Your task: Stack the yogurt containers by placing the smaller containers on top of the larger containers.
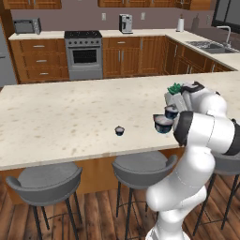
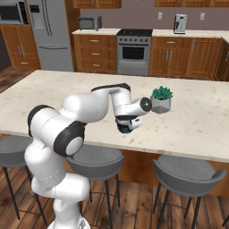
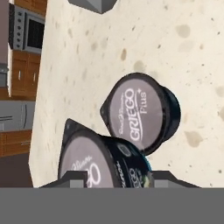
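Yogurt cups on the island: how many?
3. Tiniest cup alone mid-counter; widest cup near the edge; mid-sized cup just behind it, between the tool tips, by the potted plant.

A potted plant (image 2: 161, 99) stands on the pale counter (image 1: 61, 117), with grey stools (image 1: 44, 180) tucked beneath.

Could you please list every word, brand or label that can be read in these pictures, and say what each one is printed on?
"GRIEGO Plus": on the pale lid of the yogurt cup lying on the counter.
Script lettering on the lid of the nearer cup, between the fingertips of the gripper: partly cut off, not readable.
Small print on that cup's dark side: too blurred to read.
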